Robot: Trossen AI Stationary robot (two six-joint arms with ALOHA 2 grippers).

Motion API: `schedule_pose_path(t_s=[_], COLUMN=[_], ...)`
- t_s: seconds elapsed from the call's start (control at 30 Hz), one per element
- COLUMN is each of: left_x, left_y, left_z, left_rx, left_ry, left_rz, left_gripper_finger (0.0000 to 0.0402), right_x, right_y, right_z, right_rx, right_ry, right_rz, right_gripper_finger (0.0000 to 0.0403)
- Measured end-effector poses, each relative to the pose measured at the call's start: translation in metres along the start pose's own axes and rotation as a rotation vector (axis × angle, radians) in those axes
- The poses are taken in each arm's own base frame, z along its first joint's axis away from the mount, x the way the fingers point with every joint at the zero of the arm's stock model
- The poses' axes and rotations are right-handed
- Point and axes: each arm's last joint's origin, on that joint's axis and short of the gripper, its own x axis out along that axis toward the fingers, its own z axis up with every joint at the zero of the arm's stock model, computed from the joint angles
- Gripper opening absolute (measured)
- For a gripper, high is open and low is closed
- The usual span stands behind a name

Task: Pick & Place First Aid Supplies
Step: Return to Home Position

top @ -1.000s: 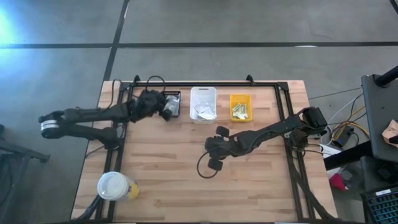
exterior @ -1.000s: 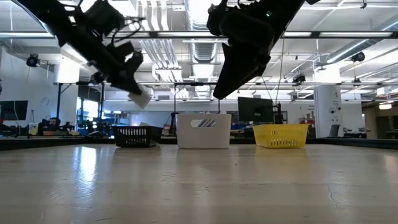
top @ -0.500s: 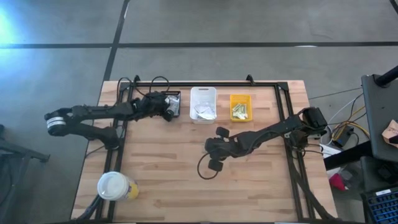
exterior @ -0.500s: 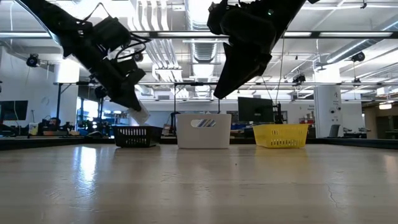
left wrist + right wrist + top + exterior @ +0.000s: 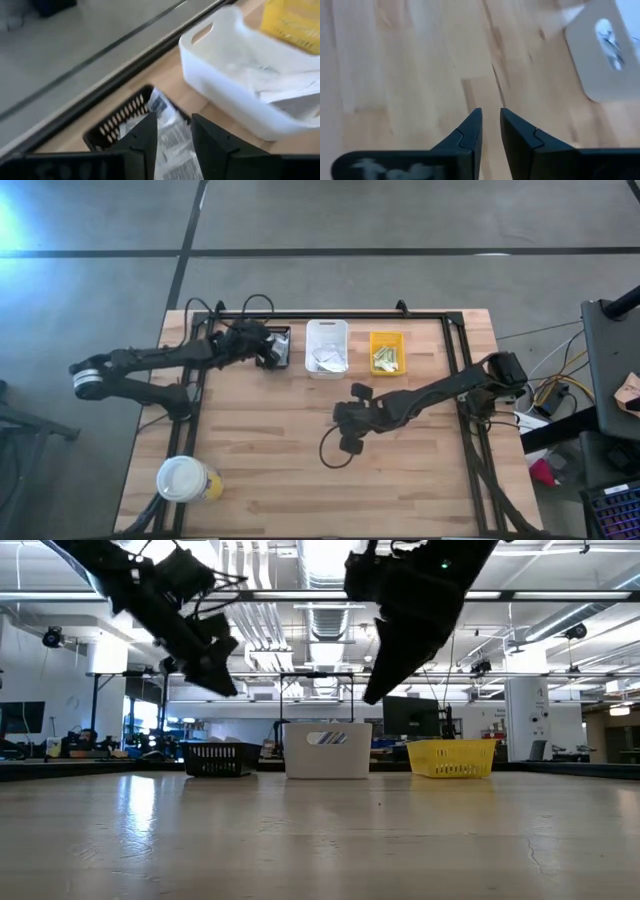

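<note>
left gripper [image 5: 173,119] hangs just above the black bin [image 5: 112,125], its fingers part open with nothing between them. through the gap show the packets [image 5: 161,106] lying in that bin. right gripper [image 5: 490,116] hovers over bare bench [image 5: 395,60] near the middle, fingers almost together with a thin gap, also empty. more packets lie in the white bin [image 5: 327,347] and the yellow bin [image 5: 386,352]. none shows loose on the boards, so the sorting looks finished, and the step in hand is, i judge, taking both arms to rest. that calls for the left arm to lift clear of the black bin's rim before drawing away, and for the right to fold off without sweeping the bins. only the high view shows the cup [image 5: 183,478] on the bench's left side, well apart from the bins and both arms. only the low view shows that both grippers ride well above the bench. only the left wrist view shows the print on the packets in the black bin.
</note>
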Motion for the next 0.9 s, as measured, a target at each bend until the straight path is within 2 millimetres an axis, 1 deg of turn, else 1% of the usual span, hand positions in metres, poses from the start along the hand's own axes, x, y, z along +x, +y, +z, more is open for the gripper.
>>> schedule_pose_path(t_s=[0.1,0.2,0.33,0.47,0.57,0.63,0.67,0.77,0.9], left_x=[-0.013,-0.030,-0.053,-0.074,-0.088,-0.097,-0.102,-0.113,-0.124], left_y=[0.000,-0.002,-0.007,-0.014,-0.020,-0.022,-0.023,-0.027,-0.030], left_z=[0.017,0.030,0.033,0.022,0.009,0.000,-0.004,-0.017,-0.036], left_rx=[0.061,0.091,0.107,0.143,0.191,0.216,0.229,0.264,0.313], left_ry=[-0.015,-0.024,-0.061,-0.112,-0.170,-0.212,-0.239,-0.321,-0.443], left_rz=[-0.043,-0.164,-0.341,-0.450,-0.523,-0.576,-0.605,-0.684,-0.789], left_gripper_finger=[0.0112,0.0107,0.0092,0.0064,0.0032,0.0010,0.0006,0.0004,0.0001], right_x=[-0.014,-0.033,-0.061,-0.083,-0.096,-0.104,-0.108,-0.118,-0.126], right_y=[-0.006,-0.013,-0.023,-0.036,-0.049,-0.059,-0.066,-0.086,-0.109], right_z=[-0.001,0.002,0.007,0.009,0.005,-0.001,-0.004,-0.017,-0.041], right_rx=[-0.037,-0.067,-0.146,-0.218,-0.252,-0.272,-0.274,-0.241,-0.155], right_ry=[0.021,-0.009,-0.101,-0.242,-0.368,-0.448,-0.495,-0.634,-0.762], right_rz=[-0.009,-0.001,0.022,0.040,0.062,0.096,0.111,0.142,0.173], right_gripper_finger=[0.0060,0.0055,0.0050,0.0047,0.0047,0.0047,0.0047,0.0047,0.0047])
